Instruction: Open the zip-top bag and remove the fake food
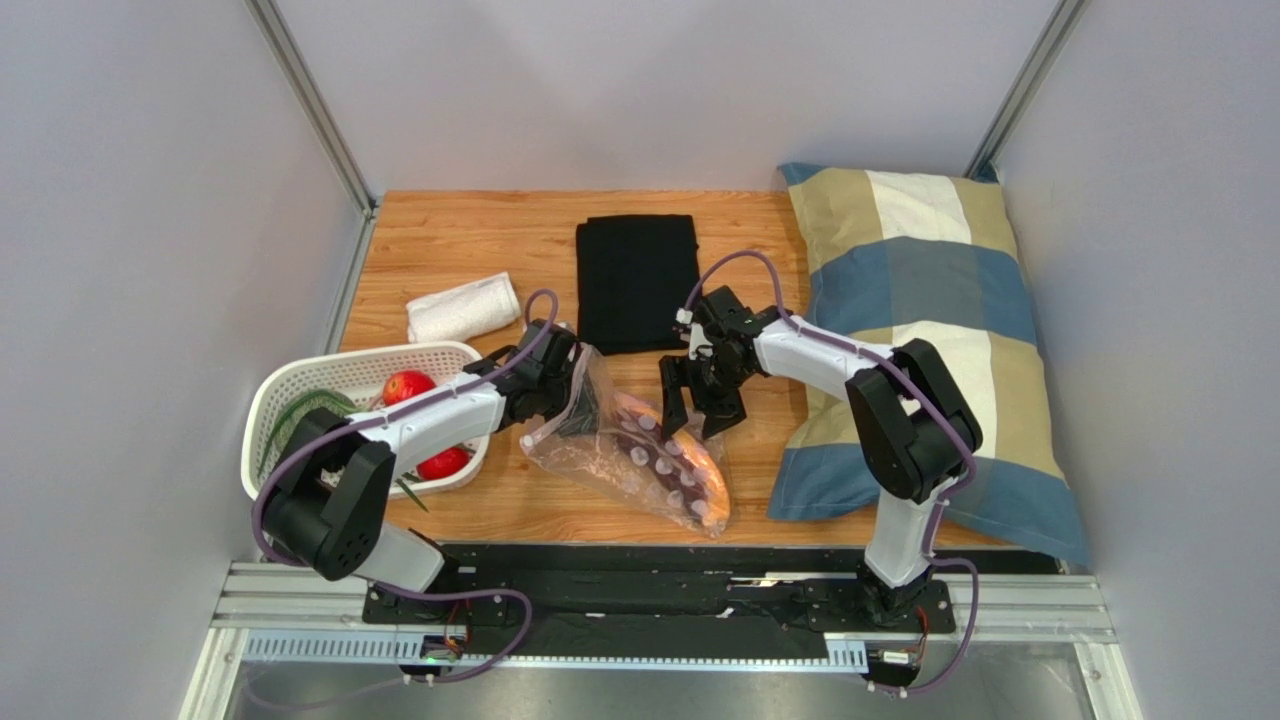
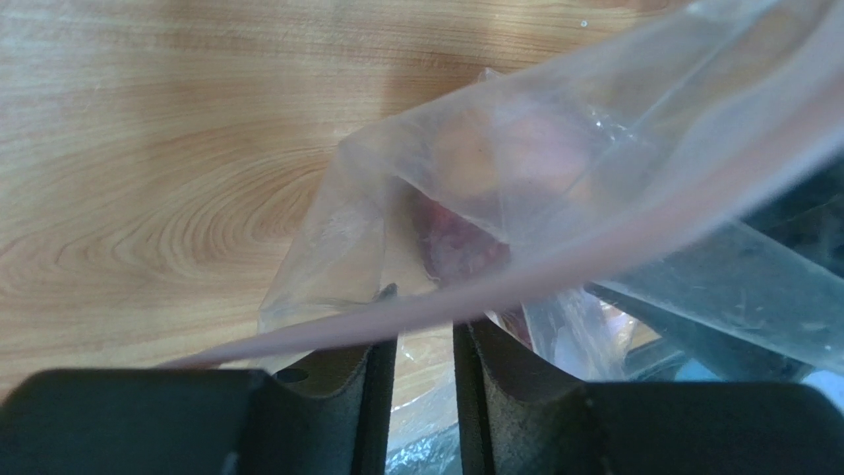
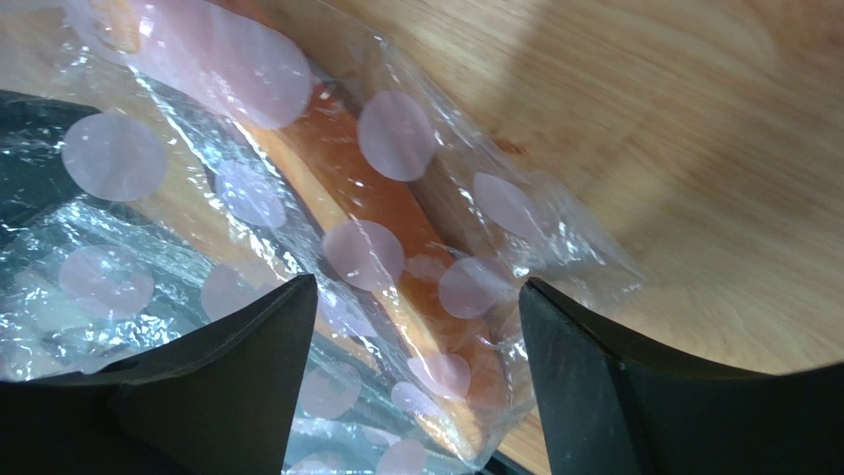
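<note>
The zip-top bag, clear with pale pink dots, lies at the table's middle front. The orange elongated piece is inside it, and it also shows in the right wrist view. My left gripper is partly open around the bag's raised left edge. In the left wrist view the pinkish zip strip crosses my nearly closed left gripper. My right gripper is open just above the bag, and in the right wrist view it straddles the orange piece. Two red fruits and the green bunch lie in the basket.
The white perforated basket stands at the left front beside my left arm. A rolled white towel and a folded black cloth lie farther back. A plaid pillow fills the right side.
</note>
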`<state>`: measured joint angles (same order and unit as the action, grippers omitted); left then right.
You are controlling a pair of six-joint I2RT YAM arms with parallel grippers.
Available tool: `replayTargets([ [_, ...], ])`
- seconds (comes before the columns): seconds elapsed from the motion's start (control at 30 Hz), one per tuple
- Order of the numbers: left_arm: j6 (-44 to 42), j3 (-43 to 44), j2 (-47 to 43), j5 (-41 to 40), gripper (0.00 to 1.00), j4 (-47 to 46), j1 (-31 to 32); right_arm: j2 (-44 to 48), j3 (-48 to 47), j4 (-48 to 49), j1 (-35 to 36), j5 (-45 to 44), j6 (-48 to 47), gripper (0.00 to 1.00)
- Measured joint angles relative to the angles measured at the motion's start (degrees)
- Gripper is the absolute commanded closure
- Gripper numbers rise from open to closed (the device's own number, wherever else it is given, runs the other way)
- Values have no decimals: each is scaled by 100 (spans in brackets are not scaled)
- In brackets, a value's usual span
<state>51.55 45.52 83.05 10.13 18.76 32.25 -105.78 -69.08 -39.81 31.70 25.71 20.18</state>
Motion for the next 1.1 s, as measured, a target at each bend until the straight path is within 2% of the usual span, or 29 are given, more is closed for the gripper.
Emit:
replayTargets([
  [0.23,-240,103,367,240,61,-476,0,-348,-249,149,122,-166,13,36],
  [0.27,-271,105,417,249,61,-557,0,-378,-267,142,118,-144,31,43],
  [0.33,-341,105,535,240,58,-702,0,-387,-267,155,109,-133,52,50],
  [0.53,-595,105,675,22,52,-841,0,-514,-299,232,105,28,76,55],
  [0.7,-769,26,675,24,57,-1182,0,-527,-299,245,101,98,74,58],
  [0.87,-826,-157,793,267,55,-1775,-9,-584,-363,210,90,162,74,59],
  [1.1,-841,-153,1128,459,53,-2026,-35,-664,-455,142,76,249,83,62],
])
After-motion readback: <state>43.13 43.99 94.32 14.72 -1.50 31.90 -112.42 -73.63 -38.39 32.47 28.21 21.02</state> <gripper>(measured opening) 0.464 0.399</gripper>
